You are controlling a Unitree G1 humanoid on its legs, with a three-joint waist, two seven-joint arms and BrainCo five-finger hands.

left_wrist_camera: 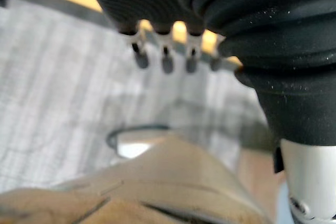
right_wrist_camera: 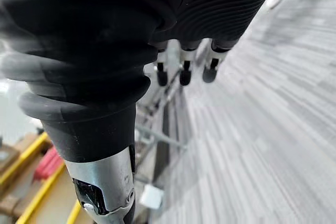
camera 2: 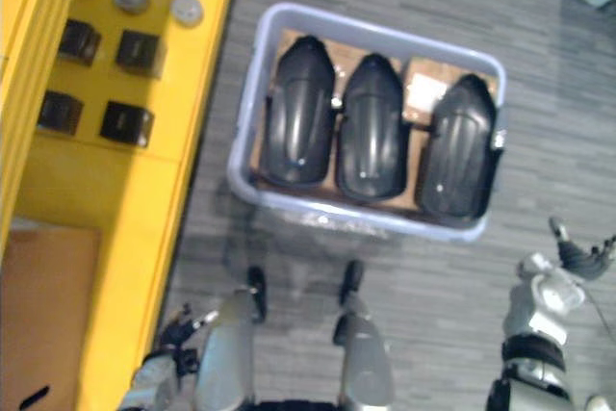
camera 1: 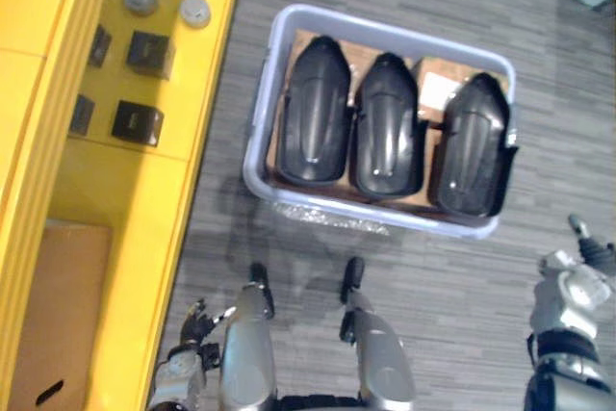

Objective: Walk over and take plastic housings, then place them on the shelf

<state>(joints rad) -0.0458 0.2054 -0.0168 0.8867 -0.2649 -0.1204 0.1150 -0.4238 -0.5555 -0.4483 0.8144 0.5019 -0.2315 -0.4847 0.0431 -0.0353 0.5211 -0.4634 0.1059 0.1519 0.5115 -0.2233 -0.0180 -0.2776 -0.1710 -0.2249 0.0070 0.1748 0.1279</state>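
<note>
Three black plastic housings lie side by side in a pale blue bin [camera 1: 262,132] on the grey floor: a left one [camera 1: 313,113], a middle one [camera 1: 385,127] and a right one [camera 1: 472,146]. My left hand [camera 1: 195,322] hangs low beside the yellow shelf [camera 1: 144,209], well short of the bin. Its fingers [left_wrist_camera: 165,59] are straight and hold nothing. My right hand [camera 1: 580,281] hangs on the other side, below the bin's right corner. It is open too, with bare fingers [right_wrist_camera: 184,71] over the floor.
The shelf's lower level carries small black boxes [camera 1: 137,122] and grey round parts [camera 1: 195,12]. A cardboard box [camera 1: 58,315] sits on its lower level. Open grey floor lies between me and the bin.
</note>
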